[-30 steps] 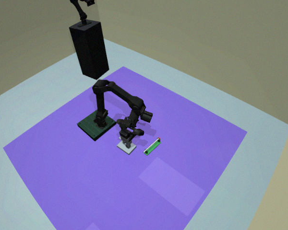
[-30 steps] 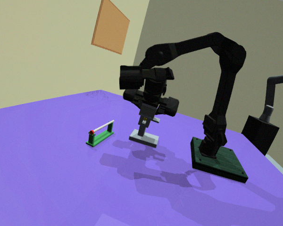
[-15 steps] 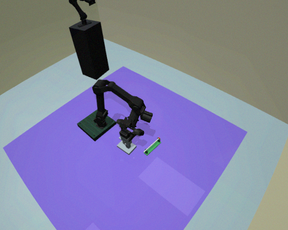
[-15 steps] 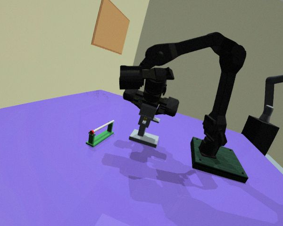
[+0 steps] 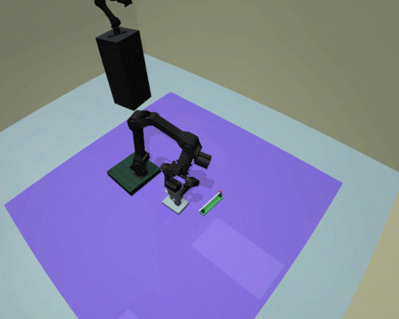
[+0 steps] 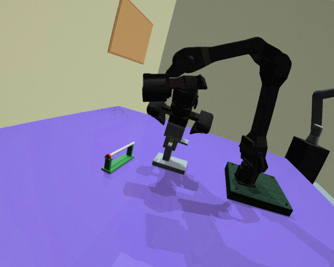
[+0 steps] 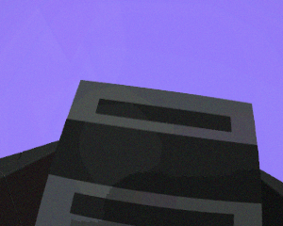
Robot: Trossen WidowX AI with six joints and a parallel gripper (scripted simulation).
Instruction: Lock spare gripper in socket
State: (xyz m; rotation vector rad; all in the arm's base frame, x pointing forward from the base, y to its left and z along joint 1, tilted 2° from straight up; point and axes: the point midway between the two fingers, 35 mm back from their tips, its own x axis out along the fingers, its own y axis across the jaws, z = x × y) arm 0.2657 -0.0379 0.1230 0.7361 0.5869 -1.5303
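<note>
The mount's pale base [image 5: 178, 210] [image 6: 177, 166] carries a dark upright post. The spare gripper [image 5: 173, 185] [image 6: 175, 129] [image 7: 162, 160], a grey block, stands over the socket [image 6: 170, 146] at the post's top; whether its spigot is fully seated cannot be told. My gripper [image 5: 177, 189] [image 6: 177, 128] [image 7: 156, 153] is open, its fingers apart on both sides of the spare gripper, without gripping it. The white lock pin [image 5: 210, 201] [image 6: 121, 149] with its red head lies across the green rack [image 5: 212, 206] [image 6: 122, 163], out of the socket.
My arm's dark green base board [image 5: 132, 177] [image 6: 259, 191] stands on the purple mat behind the mount. The green rack stands beside the mount, away from the arm's base. A black pedestal [image 5: 124, 68] [image 6: 307, 156] with another arm stands farther off.
</note>
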